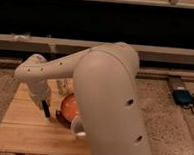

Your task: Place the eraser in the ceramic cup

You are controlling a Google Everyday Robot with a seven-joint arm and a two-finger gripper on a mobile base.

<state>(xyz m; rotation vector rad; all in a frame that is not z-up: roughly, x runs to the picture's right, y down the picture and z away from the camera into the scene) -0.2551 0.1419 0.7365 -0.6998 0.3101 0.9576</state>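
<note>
My gripper (45,107) hangs over the left part of the wooden table (21,132), just left of the orange plate (68,105). A small dark oblong tip shows at its lower end; I cannot tell whether that is the eraser or part of the gripper. The white ceramic cup (78,126) stands at the plate's near right side, half hidden behind my big white arm (108,103). The gripper is to the cup's left and a little farther back.
A slim clear bottle (64,84) stands behind the plate. A blue device with a cable (182,96) lies on the speckled floor at the right. A low ledge and a dark wall run along the back.
</note>
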